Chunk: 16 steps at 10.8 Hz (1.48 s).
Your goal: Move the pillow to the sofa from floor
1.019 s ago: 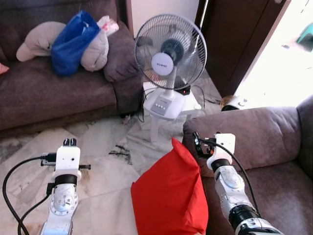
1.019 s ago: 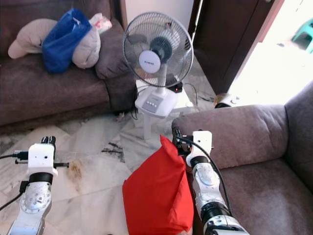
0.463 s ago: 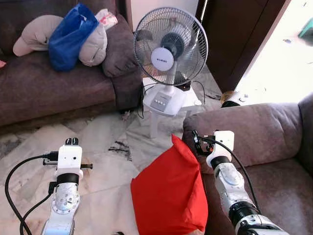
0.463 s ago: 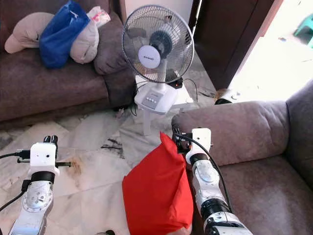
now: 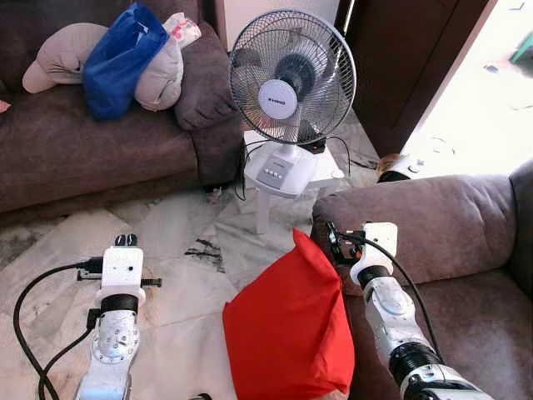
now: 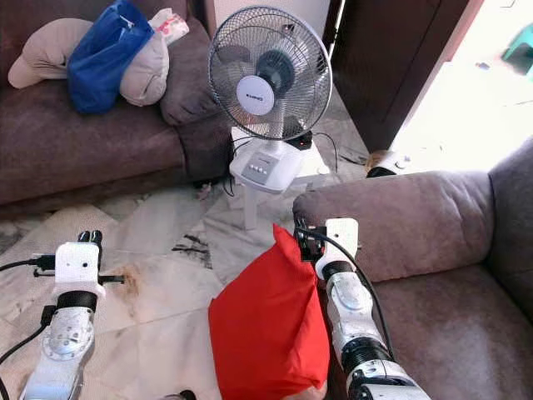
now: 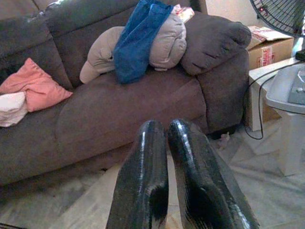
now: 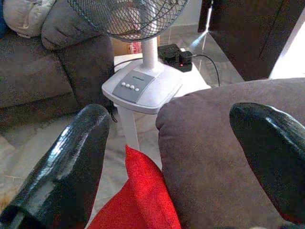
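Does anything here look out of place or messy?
Yes. A red pillow stands on the marble floor, propped against the sofa's armrest instead of lying on a seat. The right pincer sits open by its top corner. A brownish stain marks the floor.

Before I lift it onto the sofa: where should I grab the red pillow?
Probably the top corner of the red pillow. It stands on edge against the sofa armrest, peak upward. The right gripper is open just beside that peak, so move in with its fingers either side of the corner.
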Tool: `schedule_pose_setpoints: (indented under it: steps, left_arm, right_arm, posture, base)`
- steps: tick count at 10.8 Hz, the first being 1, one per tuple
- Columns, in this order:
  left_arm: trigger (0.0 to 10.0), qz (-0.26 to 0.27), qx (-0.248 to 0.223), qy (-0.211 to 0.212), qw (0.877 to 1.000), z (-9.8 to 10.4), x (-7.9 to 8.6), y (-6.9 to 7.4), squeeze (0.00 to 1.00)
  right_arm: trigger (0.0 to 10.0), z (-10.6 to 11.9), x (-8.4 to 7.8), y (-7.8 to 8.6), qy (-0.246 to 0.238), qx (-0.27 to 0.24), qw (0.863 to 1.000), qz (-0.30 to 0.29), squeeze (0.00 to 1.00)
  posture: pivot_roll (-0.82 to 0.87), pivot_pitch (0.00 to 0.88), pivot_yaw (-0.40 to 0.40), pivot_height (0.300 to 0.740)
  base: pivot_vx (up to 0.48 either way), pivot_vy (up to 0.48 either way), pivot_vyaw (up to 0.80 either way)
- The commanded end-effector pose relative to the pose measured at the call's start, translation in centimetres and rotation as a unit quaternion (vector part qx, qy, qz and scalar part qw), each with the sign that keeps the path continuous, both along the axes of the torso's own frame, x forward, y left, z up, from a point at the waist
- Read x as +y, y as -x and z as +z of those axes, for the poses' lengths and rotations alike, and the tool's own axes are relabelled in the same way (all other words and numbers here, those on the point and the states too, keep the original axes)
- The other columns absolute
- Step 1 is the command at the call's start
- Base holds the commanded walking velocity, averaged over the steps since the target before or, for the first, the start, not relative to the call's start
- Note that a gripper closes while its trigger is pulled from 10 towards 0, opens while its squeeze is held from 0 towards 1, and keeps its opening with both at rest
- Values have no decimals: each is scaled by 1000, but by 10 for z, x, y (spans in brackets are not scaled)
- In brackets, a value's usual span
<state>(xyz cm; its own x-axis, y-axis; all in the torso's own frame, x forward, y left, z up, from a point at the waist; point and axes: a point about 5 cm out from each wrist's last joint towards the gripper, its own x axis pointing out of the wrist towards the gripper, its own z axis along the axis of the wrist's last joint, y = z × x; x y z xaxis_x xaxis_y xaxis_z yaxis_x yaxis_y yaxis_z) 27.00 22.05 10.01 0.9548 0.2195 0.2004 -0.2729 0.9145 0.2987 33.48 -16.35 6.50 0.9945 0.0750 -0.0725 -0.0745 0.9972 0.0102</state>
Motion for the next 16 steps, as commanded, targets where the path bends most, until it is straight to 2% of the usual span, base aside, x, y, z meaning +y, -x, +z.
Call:
schedule_pose_setpoints:
  steps: [1,4,6,12,16]
  left_arm:
    - [10000,-1,1,2,1000,0,-2,1,0]
    - [10000,1,0,2,1000,1,-2,1,0]
    - [10000,3,0,2,1000,1,-1,1,0]
    - [10000,4,-1,3,1000,1,-3,-1,0]
    - [10000,2,-4,5,1000,2,-5,-3,0]
  right_arm:
    - [10000,-3,0,0,-1,13,1000,1,0]
    - [10000,-3,1,-1,-1,14,1000,3,0]
    - [10000,-2,1,-1,1,14,1000,5,0]
    - [10000,-2,0,-1,13,12,1000,12,0]
    - [10000,-1,7,-2,7,14,999,29,0]
  posture:
    - [164,170,-58,725]
    - [165,167,-59,680]
    - [167,167,-59,666]
    - [158,152,-67,666]
    - [159,149,-71,666]
  base:
    - [0,0,0]
    - [0,0,0]
    - [0,0,0]
    - [0,0,0]
    - [0,0,0]
